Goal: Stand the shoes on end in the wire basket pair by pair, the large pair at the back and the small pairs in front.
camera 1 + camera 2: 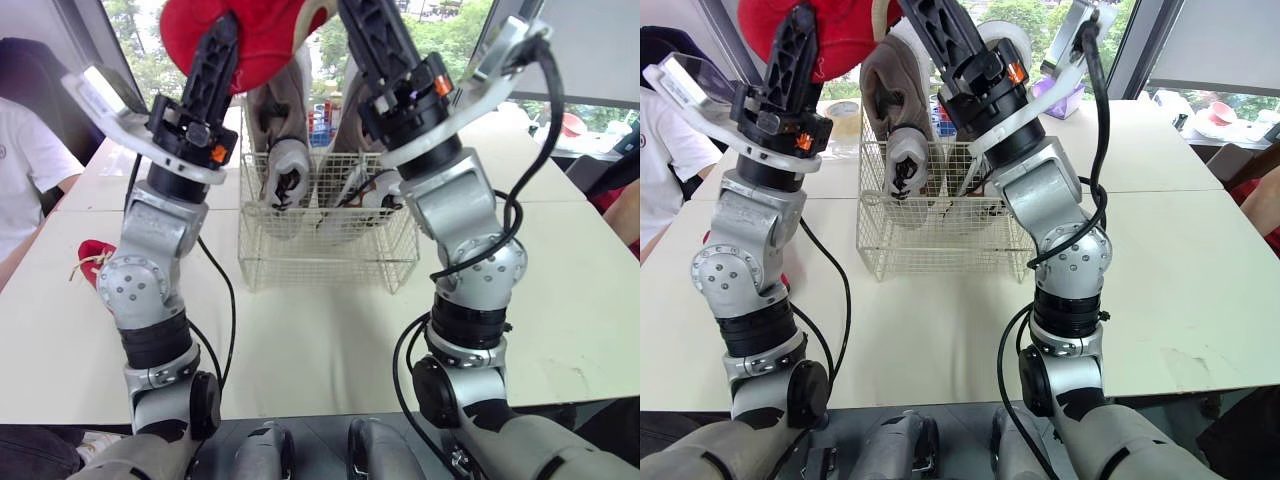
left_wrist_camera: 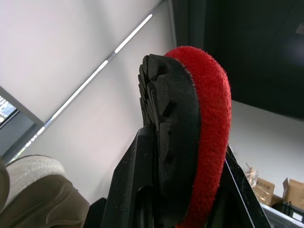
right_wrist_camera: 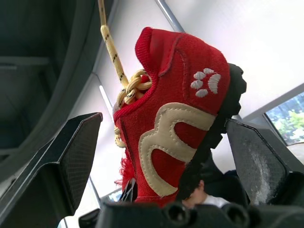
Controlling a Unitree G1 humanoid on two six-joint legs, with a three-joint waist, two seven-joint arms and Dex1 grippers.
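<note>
Laces (image 3: 108, 42) trailing loose, the red shoe (image 3: 175, 128) was up in the air, above the wire basket (image 1: 330, 265) and well clear of its rim. The left gripper (image 2: 187, 147) had it pinched, one finger against the black sole and the other against the red upper. The right gripper (image 3: 161, 126) stood spread wide on either side of the shoe, with a clear gap at one finger and the other near the sole, gripping nothing. In the basket the large grey pair (image 1: 283, 120) stood on end at the back, with the front part bare. A second red shoe (image 1: 92, 260) lay on the table (image 1: 560, 280) to the left, near a seated person in white (image 1: 25, 170). It looked to me like a handover. If the left fingers let go before the right ones closed, the shoe would drop and likely land flat or tip the grey pair. That loose lace could also catch in the wire on the way down.
</note>
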